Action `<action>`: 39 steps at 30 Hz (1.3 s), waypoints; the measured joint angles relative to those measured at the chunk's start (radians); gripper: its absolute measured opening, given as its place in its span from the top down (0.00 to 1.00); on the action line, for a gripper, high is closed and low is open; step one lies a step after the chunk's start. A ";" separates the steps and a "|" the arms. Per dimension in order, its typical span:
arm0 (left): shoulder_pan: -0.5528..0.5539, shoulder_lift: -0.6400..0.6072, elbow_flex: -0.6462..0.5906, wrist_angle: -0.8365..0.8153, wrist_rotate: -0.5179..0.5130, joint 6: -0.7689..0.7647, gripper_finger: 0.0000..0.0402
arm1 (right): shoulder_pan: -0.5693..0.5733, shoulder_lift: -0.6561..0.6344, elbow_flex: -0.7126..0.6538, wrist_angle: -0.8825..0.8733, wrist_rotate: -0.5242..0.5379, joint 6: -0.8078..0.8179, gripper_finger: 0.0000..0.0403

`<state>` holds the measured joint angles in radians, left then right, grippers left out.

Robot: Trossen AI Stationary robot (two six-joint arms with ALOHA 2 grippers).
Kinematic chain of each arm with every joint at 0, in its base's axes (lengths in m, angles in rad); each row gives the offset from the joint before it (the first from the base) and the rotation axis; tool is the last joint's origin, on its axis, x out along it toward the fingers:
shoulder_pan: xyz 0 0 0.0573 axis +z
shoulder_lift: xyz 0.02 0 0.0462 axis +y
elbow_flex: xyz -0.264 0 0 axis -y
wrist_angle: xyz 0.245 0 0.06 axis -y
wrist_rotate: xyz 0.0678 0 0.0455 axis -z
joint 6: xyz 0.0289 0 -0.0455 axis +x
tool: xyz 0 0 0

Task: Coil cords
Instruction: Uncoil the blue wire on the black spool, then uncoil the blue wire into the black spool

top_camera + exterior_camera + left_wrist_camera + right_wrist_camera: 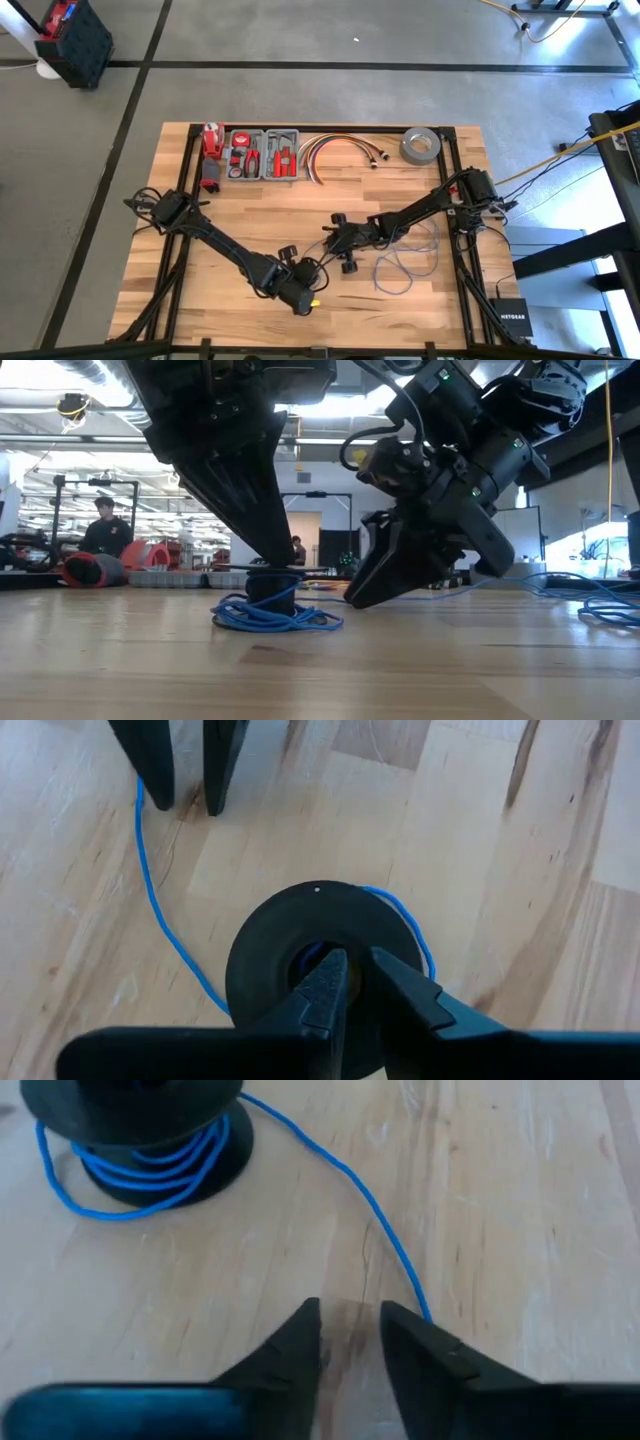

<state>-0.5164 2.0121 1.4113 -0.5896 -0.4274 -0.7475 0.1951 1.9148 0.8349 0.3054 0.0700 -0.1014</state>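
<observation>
Left gripper (350, 978) pinched on hub of black spool (320, 945) wound with blue wire (385, 1245) at table's (250, 220) front centre, then right gripper (350, 1330) just beside, fingers slightly parted, next to wire's loose run.

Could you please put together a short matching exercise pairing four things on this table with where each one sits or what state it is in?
Things:
1. blue wire
2. black spool
3. grey tape roll
4. left gripper

Places or states:
a. at the table's far edge, right of the cable bundle
b. partly wound, its loose end trailing over the wood
c. closed on the spool's hub
d. standing on the table with wire wrapped round it

Pairs: 1-b, 2-d, 3-a, 4-c
</observation>
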 joint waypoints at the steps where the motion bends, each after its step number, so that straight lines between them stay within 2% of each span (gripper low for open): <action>1: 0.000 0.000 0.000 0.000 0.000 0.000 0.90 | 0.000 0.000 0.000 -0.001 0.000 -0.014 0.75; 5: 0.001 0.000 0.000 0.002 -0.001 -0.001 0.90 | 0.001 0.000 -0.001 -0.003 0.011 -0.055 0.93; 7: 0.001 0.000 0.000 0.001 -0.001 -0.002 0.90 | 0.001 0.000 -0.002 -0.004 0.020 -0.081 0.98; 13: -0.002 0.001 0.000 0.001 -0.005 0.012 0.90 | 0.019 -0.016 -0.003 -0.032 0.103 -0.087 0.99; 21: -0.020 -0.005 0.000 -0.004 -0.006 0.022 0.90 | 0.055 -0.135 -0.008 -0.176 0.267 -0.077 0.99; 33: -0.061 -0.026 -0.002 -0.067 0.004 -0.019 0.90 | 0.066 -0.243 -0.006 -0.448 0.390 0.029 1.00; 39: -0.067 -0.029 0.000 -0.127 -0.005 -0.070 0.90 | 0.066 -0.294 -0.005 -0.600 0.404 0.101 1.00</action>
<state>-0.5837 1.9831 1.4109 -0.7171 -0.4323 -0.8176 0.2615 1.6210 0.8299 -0.2947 0.4739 -0.0005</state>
